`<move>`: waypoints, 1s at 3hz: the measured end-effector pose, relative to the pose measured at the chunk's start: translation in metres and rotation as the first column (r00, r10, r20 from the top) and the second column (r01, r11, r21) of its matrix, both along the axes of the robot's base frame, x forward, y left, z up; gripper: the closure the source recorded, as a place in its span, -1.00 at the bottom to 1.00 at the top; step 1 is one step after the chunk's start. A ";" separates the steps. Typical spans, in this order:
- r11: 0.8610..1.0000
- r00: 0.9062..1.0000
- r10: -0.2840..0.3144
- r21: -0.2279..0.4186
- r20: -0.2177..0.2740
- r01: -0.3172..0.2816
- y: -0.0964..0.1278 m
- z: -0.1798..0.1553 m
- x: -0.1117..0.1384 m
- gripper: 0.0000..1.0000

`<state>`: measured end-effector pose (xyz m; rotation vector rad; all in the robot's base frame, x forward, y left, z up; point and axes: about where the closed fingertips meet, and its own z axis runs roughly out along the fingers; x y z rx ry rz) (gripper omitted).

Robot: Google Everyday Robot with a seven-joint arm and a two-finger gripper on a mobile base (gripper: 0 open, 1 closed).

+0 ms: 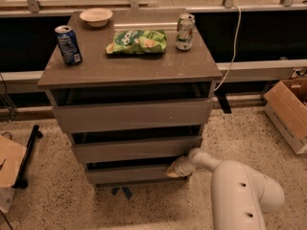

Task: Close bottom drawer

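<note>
At the right end of the bottom drawer (pixel 129 175), my gripper (pixel 176 168) (open or closed, I cannot tell) bears off-centre; I judge the drawer may skew and jam.

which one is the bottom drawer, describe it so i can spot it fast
Find the grey cabinet in mid-view, with three drawer fronts stacked under its top. The bottom drawer is the lowest front, nearest the floor. Unlike the two above, it looks narrowest, and the gripper is at its right end as seen.
</note>
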<state>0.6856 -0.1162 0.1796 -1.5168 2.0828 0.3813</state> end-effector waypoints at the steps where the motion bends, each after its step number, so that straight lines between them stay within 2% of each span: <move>1: 1.000 1.000 0.000 0.000 0.000 0.000 0.000 0.000 -0.002 0.17; 3: 1.000 1.000 0.000 0.000 0.000 0.000 0.000 0.000 -0.002 -0.77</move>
